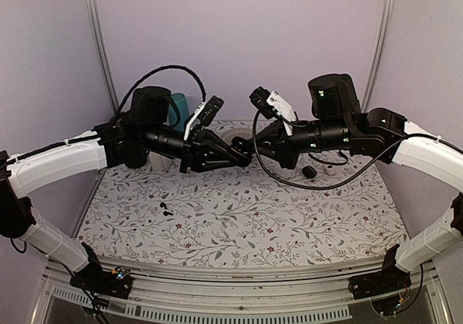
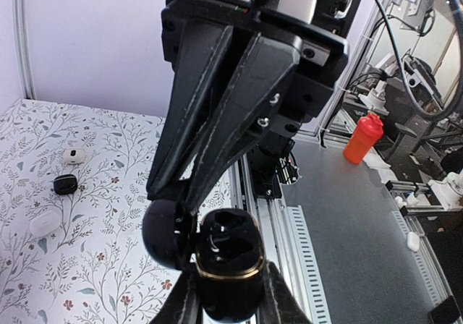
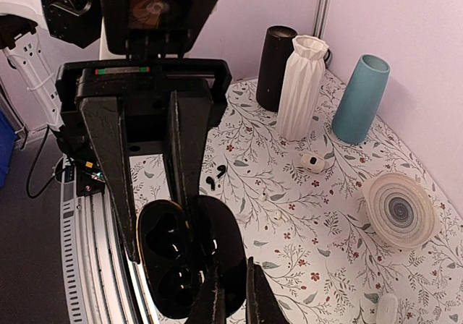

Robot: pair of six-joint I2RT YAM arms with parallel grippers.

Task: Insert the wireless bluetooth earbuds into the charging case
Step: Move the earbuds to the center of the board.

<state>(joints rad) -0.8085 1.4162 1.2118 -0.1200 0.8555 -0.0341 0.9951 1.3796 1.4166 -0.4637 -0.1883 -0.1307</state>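
Lilac walls (image 1: 239, 35) all round; floral cloth (image 1: 289, 223) well below charging case (image 3: 173, 259), held open in mid-air: left gripper (image 2: 230, 284) clamped on its base, right gripper (image 3: 233, 295) pinched narrow on its lid. Loose earbuds (image 3: 214, 176) on cloth, below case, leftward. Opening seemingly done; next needs one gripper freed for an earbud.

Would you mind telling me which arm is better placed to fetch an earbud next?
Probably right: the right gripper only pinches the lid, while the left gripper holds the base of the charging case. The earbuds lie left of centre, though, a longer reach.
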